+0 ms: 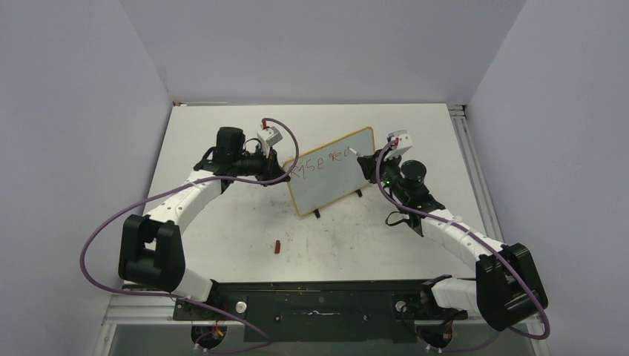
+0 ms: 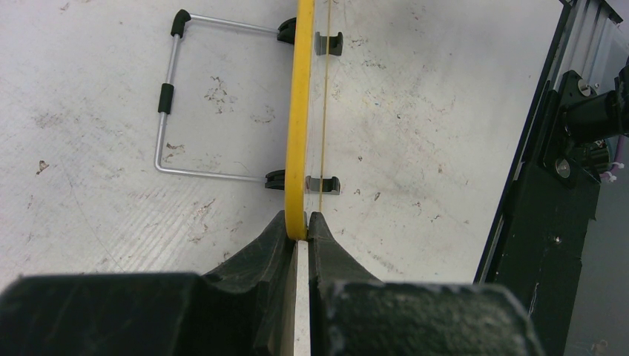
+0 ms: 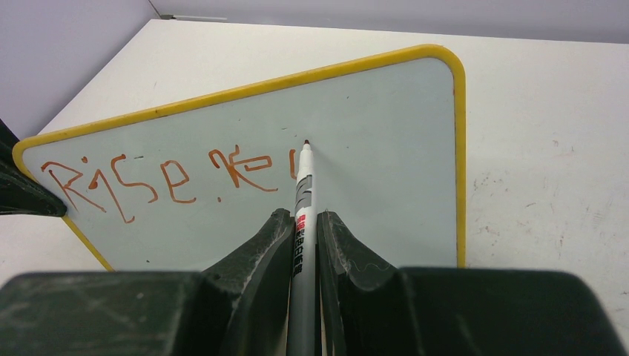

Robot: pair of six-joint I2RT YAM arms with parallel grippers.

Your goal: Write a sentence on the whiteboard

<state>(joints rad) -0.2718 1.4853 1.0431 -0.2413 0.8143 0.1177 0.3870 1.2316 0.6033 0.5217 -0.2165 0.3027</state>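
The whiteboard (image 1: 334,172) stands tilted on its feet mid-table, yellow-framed. My left gripper (image 1: 280,172) is shut on its left edge; the left wrist view shows the jaws clamped on the yellow frame (image 2: 300,133). My right gripper (image 1: 369,165) is shut on a grey marker (image 3: 304,215). Its tip (image 3: 306,142) is at the board's face (image 3: 386,148), right of the writing. The sentence (image 3: 170,180) reads "Rise Ke" plus the start of one more letter, in red-brown, on one line.
A small red marker cap (image 1: 277,246) lies on the table in front of the board. The board's wire stand (image 2: 172,111) and black feet (image 2: 323,184) rest on the scuffed tabletop. A black rail (image 2: 541,200) runs along the table edge.
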